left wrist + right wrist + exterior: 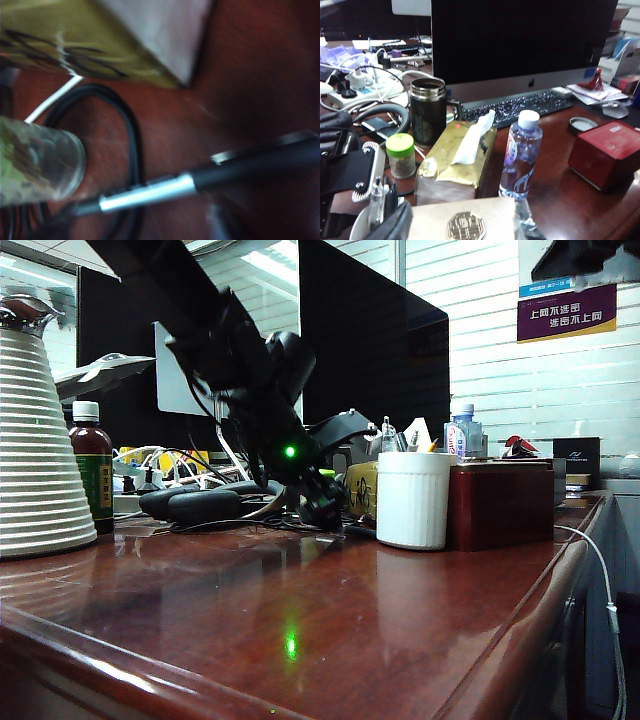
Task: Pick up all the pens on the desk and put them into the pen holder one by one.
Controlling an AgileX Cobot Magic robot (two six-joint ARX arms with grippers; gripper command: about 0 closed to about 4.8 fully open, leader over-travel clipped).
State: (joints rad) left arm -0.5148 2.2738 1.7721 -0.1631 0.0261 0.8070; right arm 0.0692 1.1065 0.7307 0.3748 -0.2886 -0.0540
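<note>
A thin dark pen with a silver band (200,181) lies on the reddish-brown desk (300,620) across a black cable loop (131,135). My left gripper (142,220) hangs low over it, open, its blurred dark fingers on either side of the pen. In the exterior view that gripper (322,508) is down at the desk just left of the white ribbed pen holder (412,498), which has pens (388,435) standing in it. My right gripper (467,227) is held high well to the right of the holder, open and empty.
A dark red box (500,502) stands right of the holder. A yellow tissue box (455,160), green-lidded jar (400,155), steel-and-black mug (427,110) and water bottle (520,155) crowd the back. A ribbed white jug (35,440) and dark bottle (92,465) stand at the left.
</note>
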